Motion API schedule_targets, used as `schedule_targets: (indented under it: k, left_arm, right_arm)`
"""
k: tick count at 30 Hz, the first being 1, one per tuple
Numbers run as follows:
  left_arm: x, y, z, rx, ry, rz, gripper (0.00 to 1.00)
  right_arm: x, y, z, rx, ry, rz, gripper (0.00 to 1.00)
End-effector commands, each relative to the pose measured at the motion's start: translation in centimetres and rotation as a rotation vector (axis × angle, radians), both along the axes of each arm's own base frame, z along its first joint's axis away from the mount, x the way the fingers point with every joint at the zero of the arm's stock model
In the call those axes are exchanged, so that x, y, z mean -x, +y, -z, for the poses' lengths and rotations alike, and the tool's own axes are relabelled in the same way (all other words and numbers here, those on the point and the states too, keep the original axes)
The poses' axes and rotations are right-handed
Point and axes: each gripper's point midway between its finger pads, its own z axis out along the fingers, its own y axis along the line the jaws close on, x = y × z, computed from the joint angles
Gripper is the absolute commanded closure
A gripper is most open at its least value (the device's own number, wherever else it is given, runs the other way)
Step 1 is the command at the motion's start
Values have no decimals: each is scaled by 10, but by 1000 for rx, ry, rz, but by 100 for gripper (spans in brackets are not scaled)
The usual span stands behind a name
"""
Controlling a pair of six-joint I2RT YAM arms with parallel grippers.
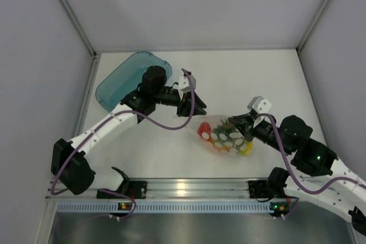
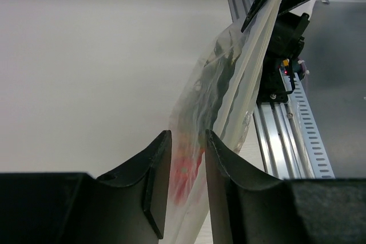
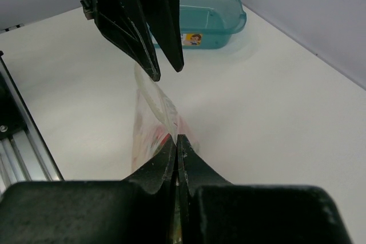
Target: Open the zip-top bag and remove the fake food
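The clear zip-top bag (image 1: 213, 123) hangs from my right gripper above the table, with the fake food (image 1: 224, 138) bunched in its lower part: red, green, orange and yellow pieces. My right gripper (image 1: 233, 123) is shut on the bag's right edge; in the right wrist view (image 3: 178, 139) its fingers are pressed together on the film (image 3: 150, 119). My left gripper (image 1: 187, 110) is open, and the bag's other edge (image 2: 229, 84) is just beside its fingers (image 2: 187, 135). A red piece (image 2: 183, 176) shows blurred through the plastic.
A translucent teal tray (image 1: 123, 81) lies at the back left, behind the left arm, and also shows in the right wrist view (image 3: 213, 10). The aluminium rail (image 1: 189, 187) with the arm bases runs along the near edge. White walls enclose the table.
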Motion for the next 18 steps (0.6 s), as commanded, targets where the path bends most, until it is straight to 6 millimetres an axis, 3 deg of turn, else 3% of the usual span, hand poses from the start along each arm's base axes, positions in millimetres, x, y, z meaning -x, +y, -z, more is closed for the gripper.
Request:
schedule_targets:
  k: [1, 10, 18]
  left_arm:
    - [10, -1, -12, 44, -55, 76, 65]
    - [5, 1, -5, 26, -51, 32, 67]
    - [-1, 6, -19, 34, -85, -46, 67]
  right_arm:
    - [-6, 1, -22, -54, -53, 14, 100]
    - [-11, 0, -21, -52, -49, 44, 100]
    - [-16, 4, -15, -29, -35, 52, 100]
